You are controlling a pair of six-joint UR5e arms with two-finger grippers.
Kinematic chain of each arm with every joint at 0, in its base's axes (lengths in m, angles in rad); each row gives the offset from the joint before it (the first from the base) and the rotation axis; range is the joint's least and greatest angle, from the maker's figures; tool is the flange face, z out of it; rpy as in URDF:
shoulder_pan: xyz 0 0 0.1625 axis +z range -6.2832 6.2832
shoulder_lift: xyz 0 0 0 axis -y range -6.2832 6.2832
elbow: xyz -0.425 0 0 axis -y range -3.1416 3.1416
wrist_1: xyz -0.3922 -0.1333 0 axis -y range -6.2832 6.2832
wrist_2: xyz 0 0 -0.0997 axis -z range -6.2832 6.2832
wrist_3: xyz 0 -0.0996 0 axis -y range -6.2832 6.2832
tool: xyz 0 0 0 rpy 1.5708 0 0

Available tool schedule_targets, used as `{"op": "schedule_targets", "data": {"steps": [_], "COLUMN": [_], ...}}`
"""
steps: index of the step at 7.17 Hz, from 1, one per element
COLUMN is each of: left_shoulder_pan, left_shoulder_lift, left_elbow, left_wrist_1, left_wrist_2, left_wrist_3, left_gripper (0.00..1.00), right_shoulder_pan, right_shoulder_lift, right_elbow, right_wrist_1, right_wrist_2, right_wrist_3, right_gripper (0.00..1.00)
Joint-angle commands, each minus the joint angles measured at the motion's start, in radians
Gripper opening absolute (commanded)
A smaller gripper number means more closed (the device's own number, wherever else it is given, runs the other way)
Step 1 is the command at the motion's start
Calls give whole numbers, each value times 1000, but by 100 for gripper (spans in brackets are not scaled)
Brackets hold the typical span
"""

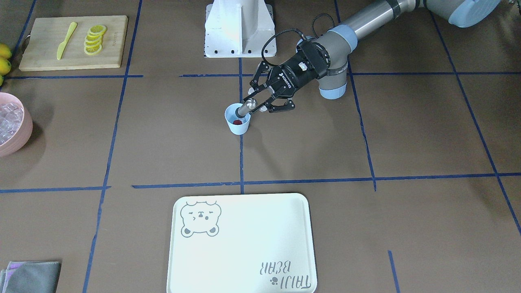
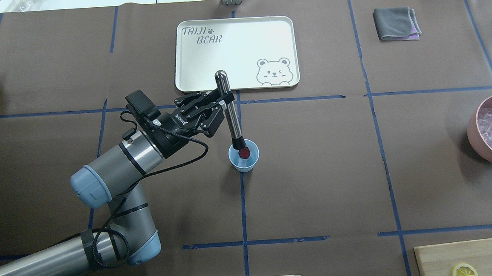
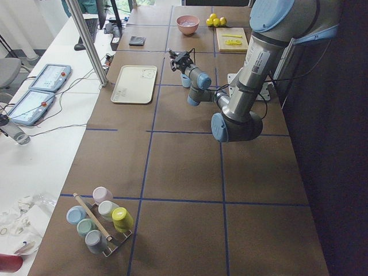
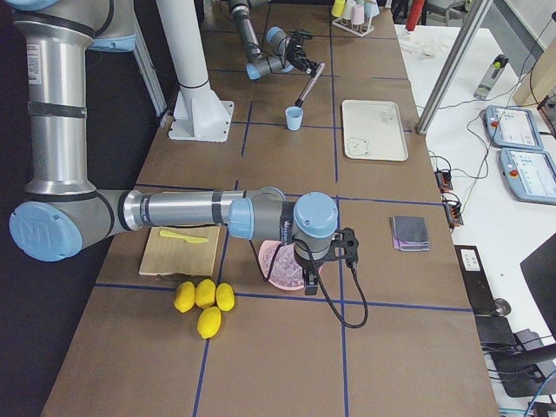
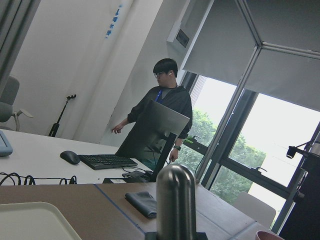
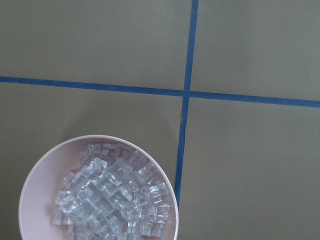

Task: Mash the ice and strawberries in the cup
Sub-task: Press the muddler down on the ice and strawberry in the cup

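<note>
Pinching a steel muddler (image 2: pixel 232 121) on its upper shaft with the left pincer (image 2: pixel 225 101), holding it tilted, dark tip just above the cup (image 2: pixel 252 159). Found near the middle of the worktop (image 2: pixel 316 172), upright, apart from the bear tray (image 2: pixel 244 44), with one red strawberry (image 2: pixel 244 154) at the bottom under the tip. No making out any ice in there; plenty of ice (image 6: pixel 110 195) well off in the pink bowl (image 6: pixel 35 200), beneath the right pincer (image 4: pixel 309 283). Jaws spread open on that side. Probably light and thin-walled, so liable to skid or tip under a slanted push; better to press straight down, gently. Expect soft, squashy, slippery going with the berry, hard and skittish with the cubes. Grip the smooth shaft firmly against slipping.
</note>
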Motion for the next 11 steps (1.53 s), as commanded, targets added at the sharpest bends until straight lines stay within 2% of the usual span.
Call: {"op": "schedule_targets", "data": {"steps": [1,11], "left_shoulder_pan": [11,48], "left_shoulder_lift": [-4,-17], "left_elbow": [10,54], "left_wrist_1": [-2,0], "left_wrist_2": [12,53], "left_wrist_3": [0,0], "left_gripper": [0,0], "right_shoulder_pan": [0,0], "right_shoulder_lift": [0,-2], "right_elbow": [0,-6], "right_wrist_1": [0,0], "right_wrist_2": [0,-2], "right_wrist_3": [0,-5], "right_gripper": [99,99]}}
